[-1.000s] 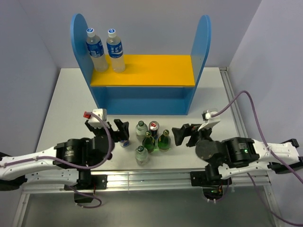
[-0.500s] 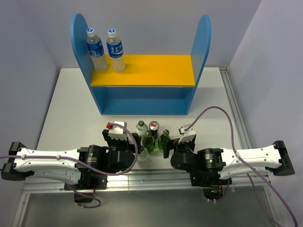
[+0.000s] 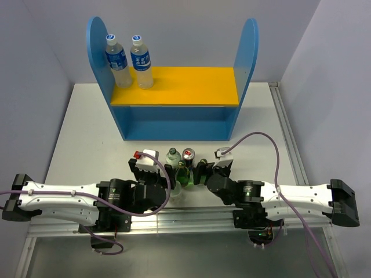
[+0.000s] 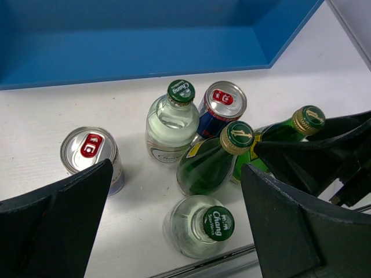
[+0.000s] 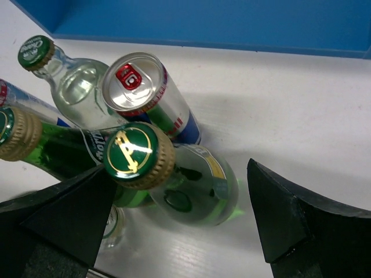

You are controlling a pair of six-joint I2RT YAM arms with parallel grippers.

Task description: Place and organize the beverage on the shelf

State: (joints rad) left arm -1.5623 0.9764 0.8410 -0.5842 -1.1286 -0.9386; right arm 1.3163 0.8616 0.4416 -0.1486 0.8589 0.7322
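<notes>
The blue shelf (image 3: pixel 174 120) with a yellow upper board (image 3: pixel 191 87) stands at the back. Two water bottles (image 3: pixel 117 61) stand on the board's left end. A cluster of drinks (image 3: pixel 184 165) stands in front of the shelf. My left gripper (image 3: pixel 159 175) is open and straddles a clear green-capped bottle (image 4: pixel 200 227), not touching it. A silver-topped can (image 4: pixel 90 153) stands by its left finger (image 4: pixel 55 226). My right gripper (image 3: pixel 204 172) is open around a green bottle with a gold cap (image 5: pixel 139 153).
In the left wrist view the cluster also holds a second clear bottle (image 4: pixel 172 121), a blue and red can (image 4: pixel 223 104) and two green bottles (image 4: pixel 211 165). The right gripper's black fingers (image 4: pixel 324 156) crowd its right side. The table's metal front rail (image 3: pixel 185 220) runs on the near side of both grippers.
Both arms have swung inward from the cluster's sides. The left gripper now straddles the near clear bottle and the right gripper the right green bottle. The bottles have not moved.
</notes>
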